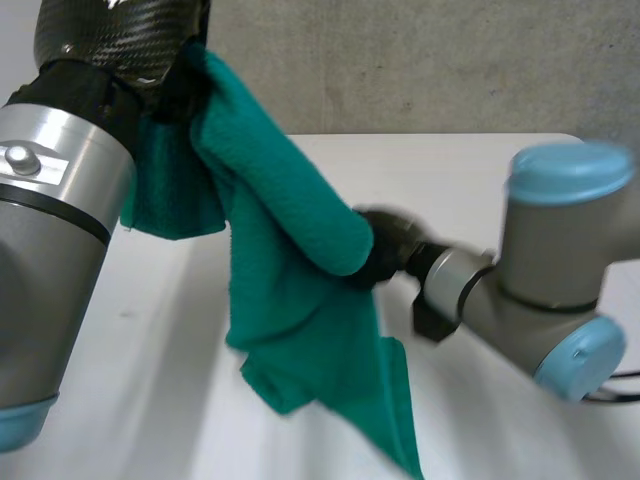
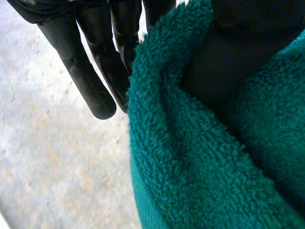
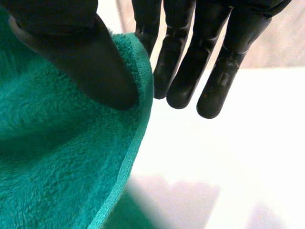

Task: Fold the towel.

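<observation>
A teal towel (image 1: 280, 250) hangs in the air above the white table (image 1: 480, 170), its lowest corner down near the table's front. My left hand (image 1: 185, 85) holds it up by its top end at the upper left. In the left wrist view the thumb (image 2: 238, 47) presses the towel (image 2: 190, 167) beside the straight fingers (image 2: 90, 76). My right hand (image 1: 390, 245) is at the towel's right edge, halfway down. In the right wrist view its thumb (image 3: 81, 57) pinches the hemmed edge of the towel (image 3: 57, 157) against a finger (image 3: 145, 28), and the other fingers (image 3: 214, 71) stay straight beside it.
My left arm (image 1: 50, 250) stands large at the left and my right arm's wrist (image 1: 560, 270) at the right. A grey wall (image 1: 450, 60) rises behind the table's far edge. Bare table (image 3: 214, 167) lies under the right hand.
</observation>
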You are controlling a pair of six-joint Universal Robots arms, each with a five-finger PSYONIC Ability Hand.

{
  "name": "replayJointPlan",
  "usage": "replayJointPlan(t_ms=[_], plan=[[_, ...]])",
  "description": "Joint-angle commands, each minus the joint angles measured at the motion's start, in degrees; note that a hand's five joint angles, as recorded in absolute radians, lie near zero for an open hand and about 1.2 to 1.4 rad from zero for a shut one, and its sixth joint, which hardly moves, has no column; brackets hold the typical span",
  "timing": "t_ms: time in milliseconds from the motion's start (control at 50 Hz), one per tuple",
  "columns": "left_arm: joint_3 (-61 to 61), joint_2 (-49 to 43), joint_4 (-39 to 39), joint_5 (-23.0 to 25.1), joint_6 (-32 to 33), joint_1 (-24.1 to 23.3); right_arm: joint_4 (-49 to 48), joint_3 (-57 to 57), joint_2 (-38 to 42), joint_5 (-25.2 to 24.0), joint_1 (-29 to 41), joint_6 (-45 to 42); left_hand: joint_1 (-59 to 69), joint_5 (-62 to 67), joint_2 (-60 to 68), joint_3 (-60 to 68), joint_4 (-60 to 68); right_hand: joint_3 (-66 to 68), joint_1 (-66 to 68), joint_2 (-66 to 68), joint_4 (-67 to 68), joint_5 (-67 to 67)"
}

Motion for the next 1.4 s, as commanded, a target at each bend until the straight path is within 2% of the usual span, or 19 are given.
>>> replayJointPlan(t_ms=[20, 100, 300, 340, 360, 420, 500, 620, 700, 780, 800, 900, 980, 1020, 1060, 1080, 1100, 1220, 1400], plan=[[-7.0, -0.3, -0.1, 0.1, -8.6, 8.3, -2.3, -2.0, -9.8, 4.8, -6.4, -18.2, 15.7, 15.5, 11.6, 11.9, 11.5, 12.6, 23.4, 12.6, 11.9, 14.1], [-16.0, -1.2, 0.1, 0.2, -14.7, 12.2, -4.3, -1.8, -11.3, 5.0, -6.7, -23.6, 15.7, 15.5, 11.6, 11.9, 11.5, 12.6, 23.4, 12.6, 11.9, 14.1], [-27.8, -7.0, 2.9, 1.1, -16.8, 19.1, -5.6, 4.4, -14.4, 4.4, -5.8, -24.7, 15.2, 15.0, 11.1, 11.4, 11.0, 12.6, 23.4, 12.6, 11.9, 14.1], [-27.9, -8.4, 2.8, 1.1, -16.9, 19.1, -5.6, 5.6, -14.3, 4.3, -5.2, -24.8, 6.0, 5.8, 1.9, 2.1, 1.8, 12.6, 23.4, 12.6, 11.9, 14.1], [-27.3, -12.1, 2.0, 1.1, -16.5, 18.3, -5.6, 6.6, -14.0, 4.3, -4.0, -24.9, -33.8, -34.0, -37.9, -37.7, -38.0, 12.6, 23.4, 12.6, 11.9, 14.1], [-27.1, -12.5, 1.8, 1.1, -16.4, 17.6, -5.8, 7.7, -13.3, 4.5, -1.9, -25.3, -38.6, -38.8, -42.7, -42.5, -42.8, 12.6, 23.4, 12.6, 11.9, 14.1], [-23.8, -11.7, 0.0, 0.7, -16.2, 11.0, -6.3, 8.0, -10.3, 5.2, -1.0, -26.4, -47.3, -47.5, -51.4, -51.2, -51.5, 12.6, 23.4, 12.6, 11.9, 14.1], [-22.3, -6.2, -0.8, 0.9, -16.1, 5.7, -6.0, 8.6, -9.0, 5.2, -1.5, -26.8, -50.2, -50.4, -54.3, -54.1, -54.4, 12.6, 23.4, 12.6, 11.9, 14.1], [-20.6, -6.4, -0.7, 1.3, -15.2, -0.9, -6.1, 9.2, -9.1, 5.2, -1.6, -27.0, -49.0, -49.3, -53.1, -52.9, -53.3, 12.6, 23.4, 12.6, 11.9, 14.1], [-19.2, -9.6, -1.2, 1.7, -12.9, -3.8, -6.0, 9.4, -9.1, 5.2, -1.7, -28.0, -48.0, -48.2, -52.1, -51.9, -52.2, 12.6, 23.4, 12.6, 11.9, 14.1], [-17.5, -14.5, -2.4, 1.7, -8.2, -6.0, -6.0, 9.5, -9.0, 5.3, -1.7, -28.5, -47.2, -47.4, -51.3, -51.0, -51.4, 12.6, 23.4, 12.6, 11.9, 14.1], [-14.2, -21.9, -3.1, 1.4, -2.2, -7.9, -5.8, 9.9, -8.9, 5.3, -1.6, -29.5, -45.5, -45.7, -49.6, -49.4, -49.7, 12.6, 23.4, 12.6, 11.9, 14.1], [-12.2, -26.2, -3.1, 1.4, -1.1, -7.9, -5.6, 9.9, -8.8, 5.3, -1.6, -30.2, -44.0, -44.2, -48.1, -47.8, -48.2, 12.6, 23.4, 12.6, 11.9, 14.1], [-10.6, -28.6, -3.1, 1.2, -1.1, -7.7, -5.6, 10.0, -8.8, 5.3, -1.6, -30.5, -35.4, -35.7, -39.6, -39.3, -39.7, 12.6, 23.4, 12.6, 11.9, 14.1], [-9.3, -29.8, -3.0, 1.1, -1.2, -7.6, -5.4, 9.9, -8.7, 5.4, -1.7, -31.2, -11.8, -12.0, -15.9, -15.6, -16.0, 12.6, 23.4, 12.6, 11.9, 14.1], [-9.0, -29.7, -2.7, 1.1, -1.4, -7.2, -5.4, 9.9, -8.7, 5.4, -1.7, -31.5, 9.5, 9.2, 5.4, 5.6, 5.2, 12.6, 23.4, 12.6, 11.9, 14.1], [-9.0, -29.5, -2.6, 1.1, -1.5, -7.2, -5.3, 9.9, -8.7, 5.4, -1.7, -31.8, 15.7, 15.4, 11.5, 11.8, 11.4, 12.6, 23.4, 12.6, 11.9, 14.1], [-9.6, -25.5, -0.7, 0.1, -1.9, -6.5, -4.9, 9.9, -7.9, 6.5, -1.8, -36.8, 15.7, 15.5, 11.6, 11.9, 11.5, 12.6, 23.4, 12.6, 11.9, 14.1], [-15.1, -18.1, -0.1, -1.2, -1.0, -0.5, -0.3, 8.9, -4.3, 11.5, -2.2, -48.6, 15.7, 15.5, 11.6, 11.9, 11.5, 12.6, 23.4, 12.6, 11.9, 14.1]])
